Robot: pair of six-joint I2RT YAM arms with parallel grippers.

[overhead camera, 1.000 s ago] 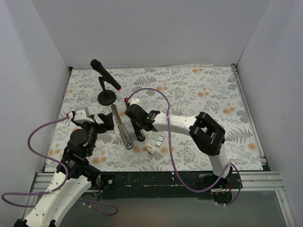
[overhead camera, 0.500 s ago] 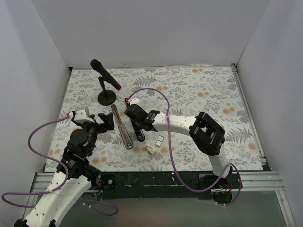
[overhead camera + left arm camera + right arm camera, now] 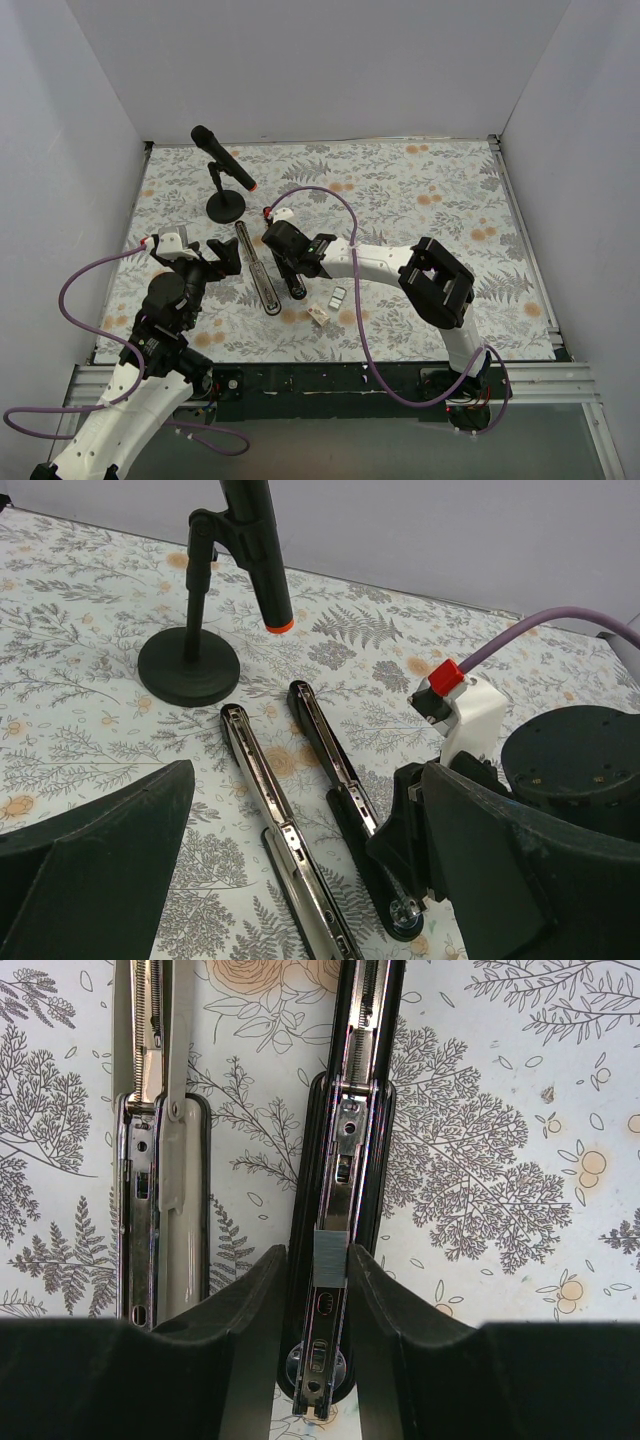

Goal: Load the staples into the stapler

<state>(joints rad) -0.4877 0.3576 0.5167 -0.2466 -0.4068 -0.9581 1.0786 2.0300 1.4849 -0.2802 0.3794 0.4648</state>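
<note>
Spreading a little wider than a second ago, the right end effector stays in place over the stapler. Its jaws now stand partly apart, one finger on each side of the stapler's black top arm, and they pinch nothing. A strip of the arm shows between the left finger and the staple block.

That small grey block lies directly between the fingertips, seated in the chrome channel of the black arm, away from the hinge end. The hinge sits well above it, farther from the wrist. The stapler is folded out flat on the floral surface. A second, grey stapler lies just to the left of the right end effector, parallel to the black arm, and both stretch away ahead of the fingertips.

A small whitish box and a grey piece rest near each other on the surface, on the near side of the right end effector and apart from the stapler.

The left end effector is spread fully wide and holds nothing. It faces the stapler from the side, near it but not touching. Beyond the stapler from the left end effector stands a black microphone on a round base.
</note>
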